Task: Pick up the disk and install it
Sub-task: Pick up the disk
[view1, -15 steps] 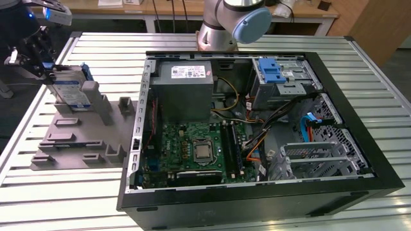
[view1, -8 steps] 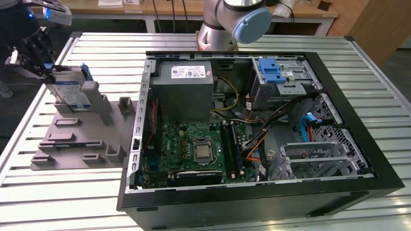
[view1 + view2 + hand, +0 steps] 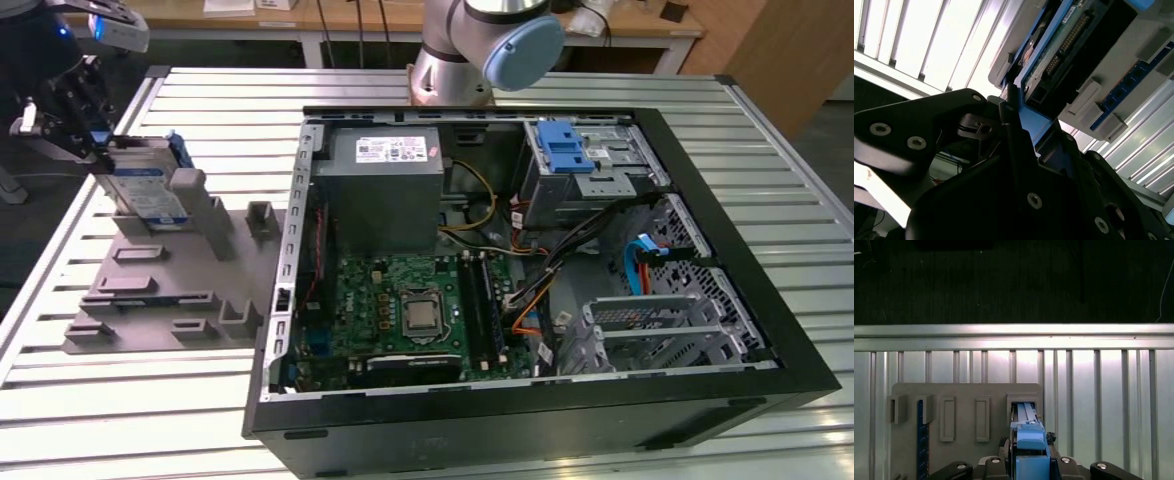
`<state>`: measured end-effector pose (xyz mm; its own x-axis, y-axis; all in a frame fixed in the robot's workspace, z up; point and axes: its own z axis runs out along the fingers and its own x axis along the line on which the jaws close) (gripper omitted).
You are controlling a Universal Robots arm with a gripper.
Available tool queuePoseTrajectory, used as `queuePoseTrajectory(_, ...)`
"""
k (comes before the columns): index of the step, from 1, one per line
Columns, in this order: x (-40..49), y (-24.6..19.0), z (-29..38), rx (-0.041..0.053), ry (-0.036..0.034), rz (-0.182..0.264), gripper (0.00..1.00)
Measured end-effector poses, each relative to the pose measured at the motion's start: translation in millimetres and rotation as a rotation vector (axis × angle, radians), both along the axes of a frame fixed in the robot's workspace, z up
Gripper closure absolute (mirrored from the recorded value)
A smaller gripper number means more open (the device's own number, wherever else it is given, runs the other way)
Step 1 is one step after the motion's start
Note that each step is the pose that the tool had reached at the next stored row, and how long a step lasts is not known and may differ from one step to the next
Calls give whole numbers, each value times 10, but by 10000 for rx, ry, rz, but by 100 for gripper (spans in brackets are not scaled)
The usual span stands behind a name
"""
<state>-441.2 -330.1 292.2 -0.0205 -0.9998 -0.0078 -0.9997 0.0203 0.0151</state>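
Gripping the disk point(image 3: 144, 190) at its upper end.
I see my claw point(image 3: 96, 150) clamped on its blue-edged end; it stands upright in a slot of the grey rack point(image 3: 160, 300) by the table's point(image 3: 134, 420) edge on the exterior view's left, the open computer case point(image 3: 534, 425) beside it on the right.

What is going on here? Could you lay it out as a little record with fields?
gripper: closed on the blue-edged end of the disk, at the exterior view's left
disk: standing on edge in a slot of the grey holder
grey holder: on the slatted metal table, beside the computer case
computer case: lying open, motherboard showing
task status: disk gripped, not yet in the case
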Motion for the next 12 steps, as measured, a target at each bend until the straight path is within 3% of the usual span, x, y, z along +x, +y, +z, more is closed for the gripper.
queuePoseTrajectory(6, 1, 0, 70, 0, -1, 0, 64)
queuePoseTrajectory(12, -4, 0, 72, 0, -1, 0, 64)
